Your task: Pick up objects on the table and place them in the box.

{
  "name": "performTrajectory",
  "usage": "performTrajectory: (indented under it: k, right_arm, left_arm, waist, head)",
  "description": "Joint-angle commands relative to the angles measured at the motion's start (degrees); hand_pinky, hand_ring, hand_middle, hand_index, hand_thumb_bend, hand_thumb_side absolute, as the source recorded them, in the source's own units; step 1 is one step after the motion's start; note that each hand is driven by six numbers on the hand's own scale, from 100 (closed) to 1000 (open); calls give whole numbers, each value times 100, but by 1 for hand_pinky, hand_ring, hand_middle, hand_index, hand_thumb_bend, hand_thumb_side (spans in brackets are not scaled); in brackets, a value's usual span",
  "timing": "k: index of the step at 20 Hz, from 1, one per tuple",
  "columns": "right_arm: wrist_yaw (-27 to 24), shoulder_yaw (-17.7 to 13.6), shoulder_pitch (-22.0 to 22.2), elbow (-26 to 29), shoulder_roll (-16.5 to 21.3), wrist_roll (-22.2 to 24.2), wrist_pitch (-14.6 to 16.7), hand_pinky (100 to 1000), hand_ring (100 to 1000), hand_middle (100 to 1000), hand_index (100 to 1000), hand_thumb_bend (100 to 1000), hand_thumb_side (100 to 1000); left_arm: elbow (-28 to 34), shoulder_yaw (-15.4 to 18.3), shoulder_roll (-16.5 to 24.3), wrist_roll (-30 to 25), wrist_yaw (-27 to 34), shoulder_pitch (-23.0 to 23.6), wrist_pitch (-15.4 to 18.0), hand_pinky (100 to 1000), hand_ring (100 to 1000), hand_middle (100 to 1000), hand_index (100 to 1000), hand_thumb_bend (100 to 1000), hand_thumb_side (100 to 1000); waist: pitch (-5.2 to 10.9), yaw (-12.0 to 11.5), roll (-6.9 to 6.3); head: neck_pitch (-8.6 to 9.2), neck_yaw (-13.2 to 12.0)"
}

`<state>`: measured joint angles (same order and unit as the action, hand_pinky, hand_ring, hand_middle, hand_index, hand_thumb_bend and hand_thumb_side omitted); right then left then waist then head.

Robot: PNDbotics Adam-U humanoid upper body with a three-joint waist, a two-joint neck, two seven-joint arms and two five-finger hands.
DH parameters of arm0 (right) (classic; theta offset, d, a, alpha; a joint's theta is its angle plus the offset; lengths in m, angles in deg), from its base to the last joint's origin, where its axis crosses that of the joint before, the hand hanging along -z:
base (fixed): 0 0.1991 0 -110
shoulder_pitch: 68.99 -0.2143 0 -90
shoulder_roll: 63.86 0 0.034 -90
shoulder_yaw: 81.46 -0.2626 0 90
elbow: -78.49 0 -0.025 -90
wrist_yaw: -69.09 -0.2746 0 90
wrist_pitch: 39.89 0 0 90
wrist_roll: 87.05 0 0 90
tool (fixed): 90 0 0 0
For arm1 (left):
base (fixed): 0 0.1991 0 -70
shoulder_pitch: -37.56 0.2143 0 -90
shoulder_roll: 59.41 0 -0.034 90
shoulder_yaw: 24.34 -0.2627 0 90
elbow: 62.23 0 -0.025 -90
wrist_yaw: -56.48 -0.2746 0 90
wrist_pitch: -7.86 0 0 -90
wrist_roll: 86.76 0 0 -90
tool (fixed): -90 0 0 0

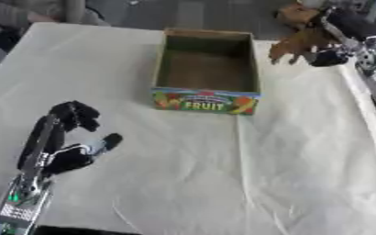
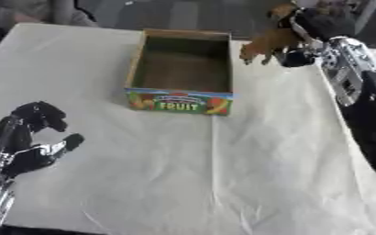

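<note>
Left hand (image 1: 67,137) idle; right hand (image 1: 329,43) holds brown toy (image 1: 300,43) sloping toward box (image 1: 206,98).

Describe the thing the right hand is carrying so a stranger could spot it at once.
Start at the open cardboard box with FRUIT printed on its front, standing on the white-covered table. Just past its right wall, the right hand holds a brown toy animal in the air. It is the only brown, legged figure, with legs hanging down.
</note>
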<state>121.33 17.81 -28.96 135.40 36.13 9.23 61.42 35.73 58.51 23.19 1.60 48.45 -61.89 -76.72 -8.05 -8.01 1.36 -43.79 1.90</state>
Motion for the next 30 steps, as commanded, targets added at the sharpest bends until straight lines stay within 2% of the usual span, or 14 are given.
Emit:
performTrajectory:
  k: [1,6,12,15,17,21,24,27,30]
  right_arm:
    - [-57,0,-414,180,-6,-1,18,712,645,415,517,100,100]
    - [84,40,-765,-146,-411,56,38,710,644,416,520,100,100]
    - [192,21,-823,-294,-497,-3,94,710,644,416,520,100,100]
    - [157,117,-847,-547,-775,123,113,706,640,418,528,100,100]
    - [265,83,-885,-703,-1004,127,79,706,640,418,528,100,100]
    - [429,33,-907,-829,-1119,58,111,702,635,415,527,100,100]
    - [449,32,-929,-1093,-1406,72,96,700,634,419,531,100,100]
    - [622,-25,-923,-1345,-1633,-11,61,701,640,453,562,100,100]
    - [754,-43,-890,-1521,-1771,-46,93,709,666,526,636,100,100]
  left_arm:
    - [93,-7,50,-35,9,-49,9,528,512,519,578,761,302]
    - [90,-36,30,-66,22,-64,15,528,512,519,578,761,301]
    - [91,-39,27,-75,30,-67,15,528,512,519,578,761,301]
    - [103,-126,-30,-146,52,-151,25,528,511,518,578,763,300]
    - [101,-138,-38,-169,62,-161,25,528,511,518,578,763,300]
    - [102,-136,-40,-177,67,-164,25,528,511,518,578,764,300]
    - [119,-188,-80,-217,86,-240,32,527,511,517,577,764,299]
    - [128,-210,-95,-247,101,-268,32,527,510,517,577,766,299]
    - [134,-213,-103,-256,109,-275,29,527,510,517,577,766,299]
  waist:
    - [119,-26,-13]
    - [125,-74,-31]
    - [125,-82,-35]
    - [91,-312,-63]
    - [91,-353,-65]
    - [89,-363,-67]
    - [27,-607,-81]
    - [10,-703,-89]
    - [-2,-728,-97]
  head:
    - [-33,40]
    - [-33,127]
    - [-33,139]
    - [-33,358]
    - [-33,383]
    - [-33,389]
    - [-33,543]
    - [-33,593]
    - [-33,597]
